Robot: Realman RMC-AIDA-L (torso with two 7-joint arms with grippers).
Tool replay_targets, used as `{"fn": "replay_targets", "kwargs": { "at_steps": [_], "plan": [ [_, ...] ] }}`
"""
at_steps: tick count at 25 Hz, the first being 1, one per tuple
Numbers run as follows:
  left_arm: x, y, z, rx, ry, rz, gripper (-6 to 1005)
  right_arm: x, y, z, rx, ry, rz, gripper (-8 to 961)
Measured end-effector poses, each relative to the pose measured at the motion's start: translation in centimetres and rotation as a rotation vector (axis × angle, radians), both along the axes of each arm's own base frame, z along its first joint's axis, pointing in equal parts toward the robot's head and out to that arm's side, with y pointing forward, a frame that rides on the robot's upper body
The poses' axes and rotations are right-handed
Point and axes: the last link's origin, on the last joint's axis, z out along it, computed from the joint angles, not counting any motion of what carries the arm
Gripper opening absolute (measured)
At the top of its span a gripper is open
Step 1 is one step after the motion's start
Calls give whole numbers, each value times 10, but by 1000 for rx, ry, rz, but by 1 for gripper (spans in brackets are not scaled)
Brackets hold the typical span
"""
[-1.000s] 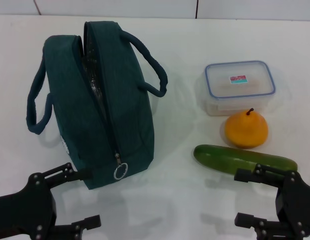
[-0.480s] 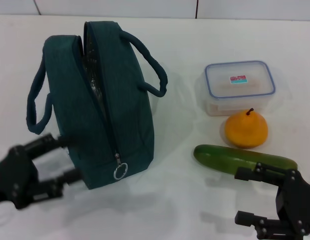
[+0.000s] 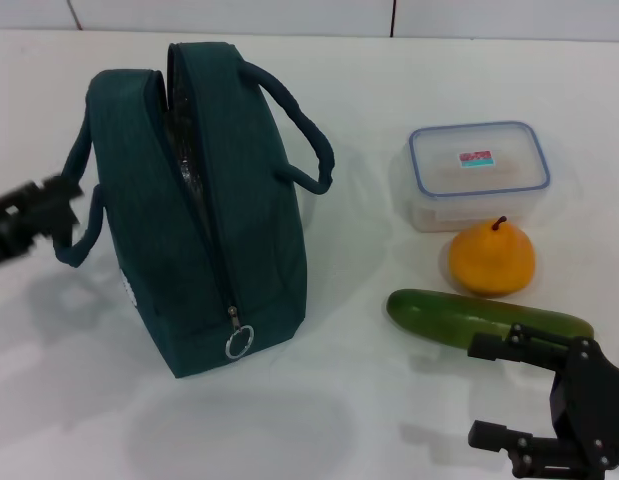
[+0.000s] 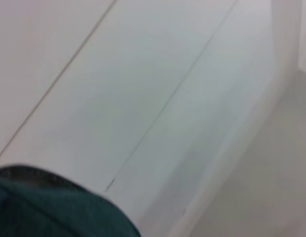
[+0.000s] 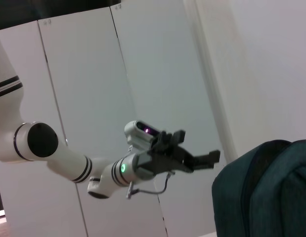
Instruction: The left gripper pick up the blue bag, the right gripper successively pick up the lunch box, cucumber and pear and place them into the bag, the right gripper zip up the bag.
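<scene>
While your right gripper (image 3: pixel 519 392) waits with jaws apart near the cucumber (image 3: pixel 489 319), the left gripper (image 3: pixel 34 215) has swung up beside the bag (image 3: pixel 204 215)'s left handle (image 3: pixel 74 205), jaws apart; the bag stands unzipped on the table, not yet lifted.

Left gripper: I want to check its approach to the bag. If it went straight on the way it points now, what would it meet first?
Most likely the left handle of the bag. The left gripper sits at the left edge, pointing right at that loop. It is blurred, so depth is uncertain.
</scene>
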Motion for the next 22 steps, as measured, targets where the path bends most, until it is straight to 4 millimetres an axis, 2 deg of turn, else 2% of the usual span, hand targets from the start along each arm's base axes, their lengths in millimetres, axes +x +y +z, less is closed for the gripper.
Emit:
{"fn": "replay_targets", "kwargs": {
  "at_steps": [5,10,16,22],
  "plan": [
    [-4,21,29,-31,-36,139,866,0,0,0,0,2,1,770],
    [1,53,47,-203,86,317,865,0,0,0,0,2,0,770],
    [28,88,49,-374,274,429,864,0,0,0,-3,-1,1,770],
    [58,108,52,-461,377,439,862,0,0,-1,-5,-2,1,770]
  ]
}}
